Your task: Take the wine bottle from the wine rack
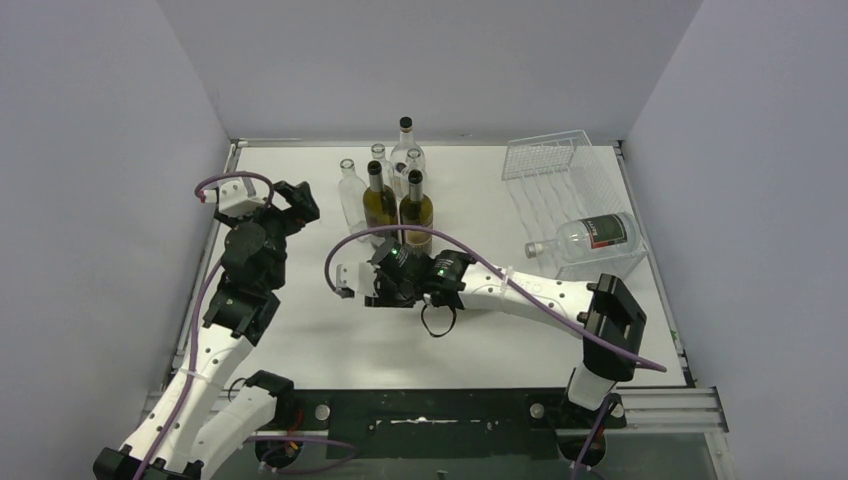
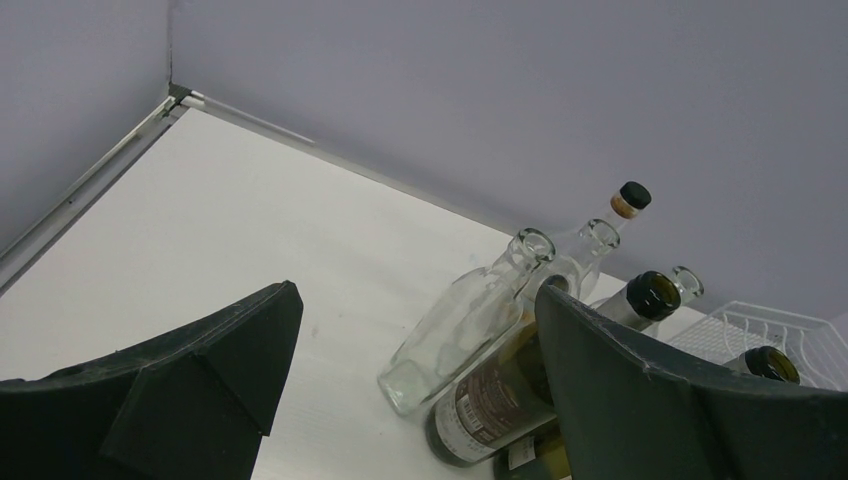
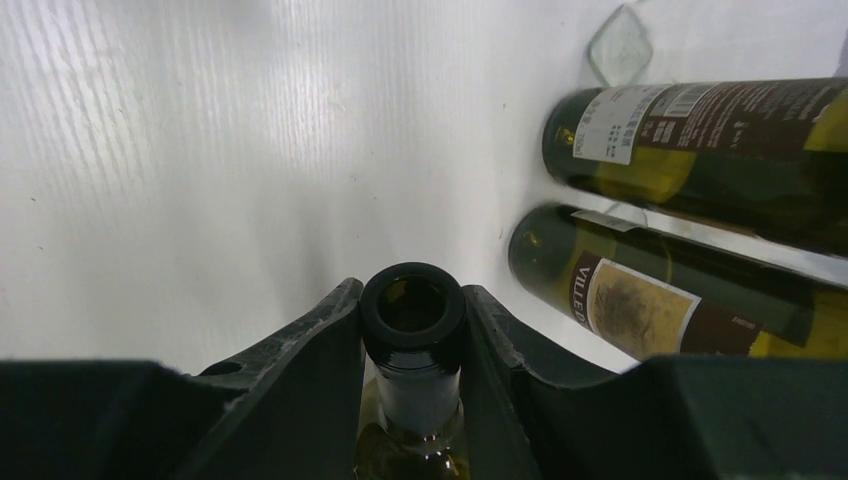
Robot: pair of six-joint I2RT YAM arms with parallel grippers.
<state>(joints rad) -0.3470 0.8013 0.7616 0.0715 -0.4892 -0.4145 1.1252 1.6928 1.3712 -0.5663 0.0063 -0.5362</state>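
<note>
Clamping wine bottle (image 3: 412, 310) — right tool (image 3: 412, 300), apparently.

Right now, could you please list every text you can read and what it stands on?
"VILLE D": cream label on the lower green bottle, right wrist view; the rest is cut off.
White barcode label on the upper green bottle: too small.
Dark label on the clear bottle in the wine rack: too small.
On the held bottle in the right gripper: none.

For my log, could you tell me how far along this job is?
Done: several bottles stand together on the table. In hand: the right claw grips a green bottle by the neck; the left claw is open, empty. Left: a clear bottle lies on the rack.
</note>
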